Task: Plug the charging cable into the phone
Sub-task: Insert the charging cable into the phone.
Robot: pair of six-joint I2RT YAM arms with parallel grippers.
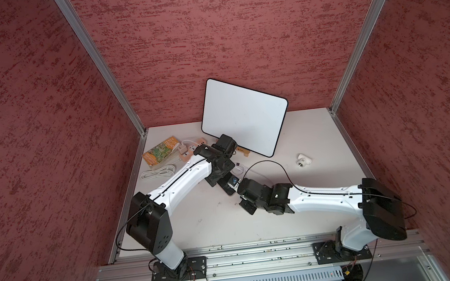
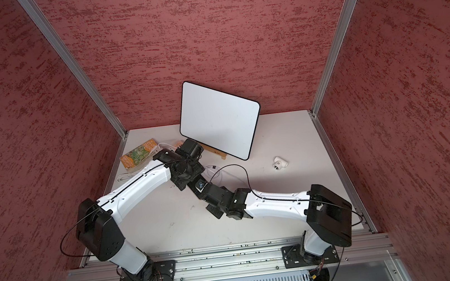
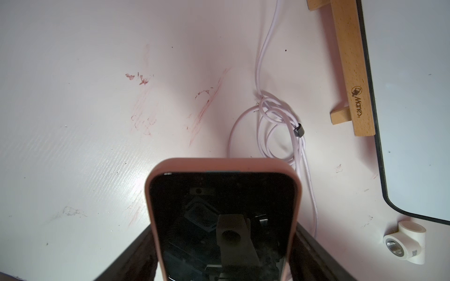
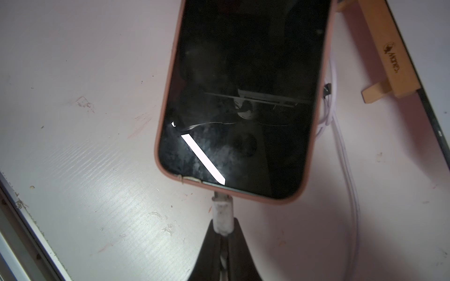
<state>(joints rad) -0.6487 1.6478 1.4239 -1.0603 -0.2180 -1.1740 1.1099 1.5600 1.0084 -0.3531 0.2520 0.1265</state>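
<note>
— Where is the phone (image 4: pixel 243 85)?
— Over the middle of the table (image 3: pixel 73 121), screen up, just on the near side of the white board (image 1: pixel 244 115) and its wooden stand (image 3: pixel 350 60). It hangs in the air, well above the table.
— And the left claw (image 3: pixel 222 243)?
— It pinches the phone by its long, pink-cased sides, a dark finger (image 3: pixel 136 255) on each.
— The right claw (image 4: pixel 222 234)?
— Pressed together on the white plug of the charging cable (image 4: pixel 222 214). The silver tip meets the phone's short edge nearest that claw; how deep it sits is hidden.
— The rest of the cable?
— Loose coils on the table, between phone and stand. A white pipe fitting (image 1: pixel 304 160) lies well apart, to the right.
</note>
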